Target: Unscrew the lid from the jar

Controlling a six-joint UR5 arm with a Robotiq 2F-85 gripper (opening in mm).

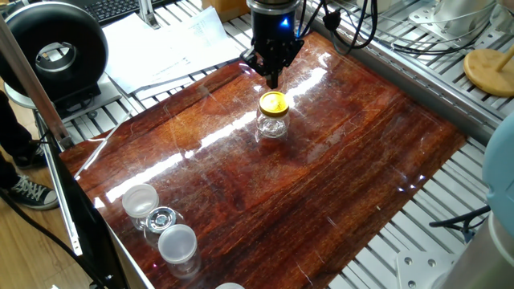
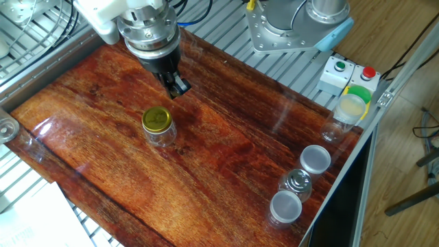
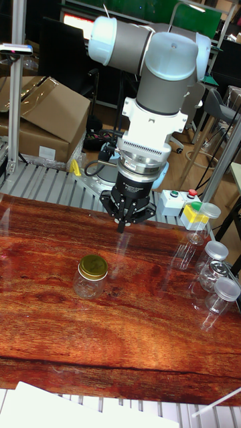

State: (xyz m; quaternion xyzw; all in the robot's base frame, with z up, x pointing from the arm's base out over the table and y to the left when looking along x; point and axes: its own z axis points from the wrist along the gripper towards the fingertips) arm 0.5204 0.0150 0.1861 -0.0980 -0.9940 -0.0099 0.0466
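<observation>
A small clear glass jar [image 1: 272,126] [image 2: 162,136] [image 3: 88,286] stands upright on the glossy wooden tabletop [image 1: 321,185], and the yellow-gold lid [image 1: 273,103] [image 2: 156,119] [image 3: 93,267] sits on top of it. My gripper [image 1: 273,81] [image 2: 178,90] [image 3: 122,227] hangs above the table a short way from the jar, on its far side in the one fixed view. It touches neither jar nor lid. The fingers are pressed together with nothing between them.
Clear cups with white lids [image 1: 159,225] [image 2: 300,182] [image 3: 215,274] cluster at one corner of the table. A button box [image 2: 346,72] and the arm's base [image 2: 295,24] sit past the table edge. Papers [image 1: 173,48] and a black round device [image 1: 56,52] lie beyond another edge.
</observation>
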